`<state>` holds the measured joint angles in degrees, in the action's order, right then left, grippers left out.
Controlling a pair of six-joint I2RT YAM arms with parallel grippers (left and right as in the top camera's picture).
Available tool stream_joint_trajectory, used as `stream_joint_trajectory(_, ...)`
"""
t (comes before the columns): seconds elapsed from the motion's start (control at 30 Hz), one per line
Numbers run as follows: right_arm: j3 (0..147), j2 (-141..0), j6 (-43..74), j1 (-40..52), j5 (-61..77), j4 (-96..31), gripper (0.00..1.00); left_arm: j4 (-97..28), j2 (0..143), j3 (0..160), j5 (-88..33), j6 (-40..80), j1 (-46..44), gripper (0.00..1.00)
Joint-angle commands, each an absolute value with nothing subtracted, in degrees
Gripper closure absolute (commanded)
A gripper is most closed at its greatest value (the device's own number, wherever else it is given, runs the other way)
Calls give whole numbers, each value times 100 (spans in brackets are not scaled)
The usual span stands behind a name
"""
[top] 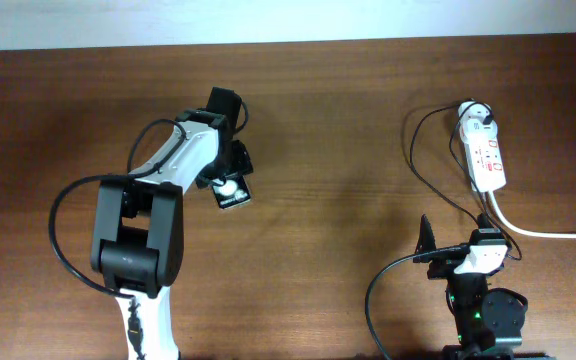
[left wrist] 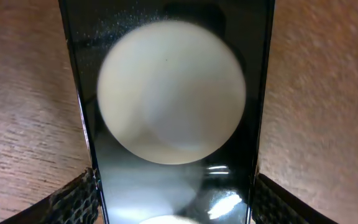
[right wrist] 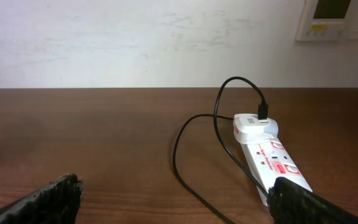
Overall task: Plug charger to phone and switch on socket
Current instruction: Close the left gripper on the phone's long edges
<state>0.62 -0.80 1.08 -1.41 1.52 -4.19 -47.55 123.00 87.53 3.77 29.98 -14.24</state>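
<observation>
The left gripper point(top: 230, 178) reaches out over the middle-left of the table point(top: 348, 120) and is open around the phone point(top: 234, 193), which lies flat under it. In the left wrist view its fingers point(left wrist: 79, 196) sit beside both long edges of the phone point(left wrist: 173, 93), whose black face with one white round patch fills the frame. The right gripper point(right wrist: 179, 208) sits raised near the table's front right edge, released, with its fingers point(right wrist: 51, 199) spread wide and nothing between them. The socket point(top: 488, 158) lies at the far right, well apart from the phone, its thick white cord point(top: 548, 233) running off to the right. The charger point(top: 473, 118) has its white adapter seated at the socket's far end. Its black cable loops out to the left, then comes back toward the right arm. I cannot tell where its plug tip ends. I cannot make out how the socket's switches stand.
</observation>
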Motion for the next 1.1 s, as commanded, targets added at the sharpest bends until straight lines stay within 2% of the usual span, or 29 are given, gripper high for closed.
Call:
stream_joint_trajectory(0.0, 32, -36, 113, -104, 139, -449, 1, -4803, 12667, 8407, -108, 2388, -1463, 5)
stream_joint_trajectory(0.03, 32, -36, 113, -104, 141, -449, 1, -4772, 12667, 8407, -110, 2388, -1463, 0)
stream_joint_trajectory(0.27, 32, -36, 113, -104, 141, -449, 1, -4462, 12667, 8407, -108, 2394, -1457, 1)
stream_joint_trajectory(0.47, 32, -36, 113, -104, 139, -449, 1, -4407, 12667, 8407, 40, 3129, -1448, 1)
stream_joint_trajectory(0.6, 32, -36, 113, -104, 139, -449, 1, -4532, 12667, 8403, 40, 3124, -1448, 9)
stream_joint_trajectory(0.73, 32, -36, 113, -104, 139, -449, 1, -4600, 12667, 8361, 36, 3124, -1448, 23)
stream_joint_trajectory(1.07, 32, -36, 113, -104, 141, -449, 1, -4880, 12540, 8866, 38, 3122, -1448, 33)
